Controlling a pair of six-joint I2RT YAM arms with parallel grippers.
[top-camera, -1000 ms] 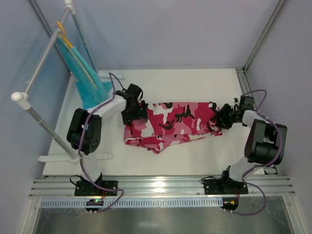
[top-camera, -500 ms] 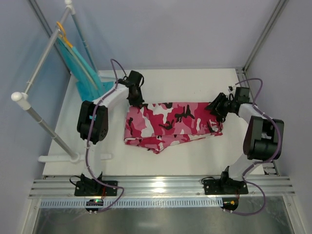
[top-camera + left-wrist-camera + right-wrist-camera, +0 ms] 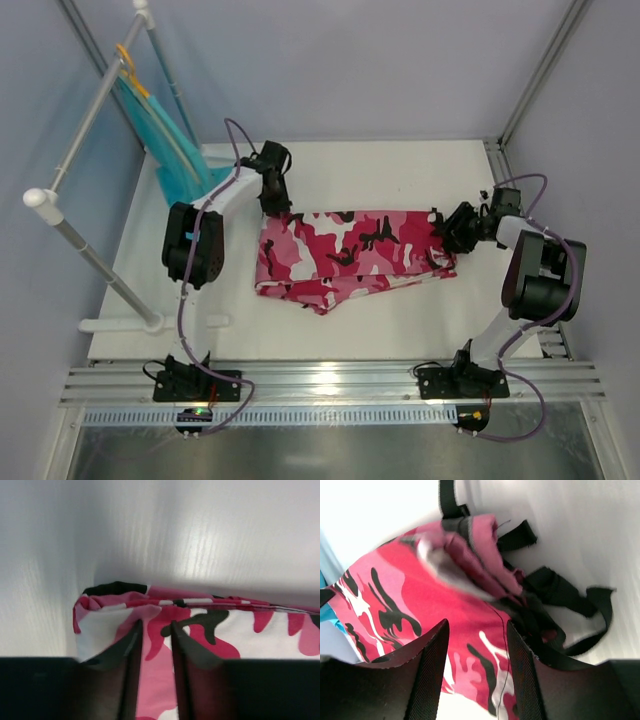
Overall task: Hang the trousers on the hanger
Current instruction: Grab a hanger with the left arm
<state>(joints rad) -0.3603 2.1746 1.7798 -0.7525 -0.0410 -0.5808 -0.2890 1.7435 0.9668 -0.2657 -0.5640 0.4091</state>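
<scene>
- Left gripper (image 3: 155, 628): jaws nearly together, holding nothing, over the cloth at the far corner of the trousers (image 3: 220, 630). The cloth ran under and between its fingers and lay flat on the table (image 3: 200, 530).
- Right gripper (image 3: 477, 627): jaws apart, poised over the opposite end, black straps (image 3: 560, 595) just ahead of it. Probably lining up a hold so both ends lift together.
- A second earlier the left jaws stood wide, nearer the arm's base over the cloth's end. The right spread was unchanged.
</scene>
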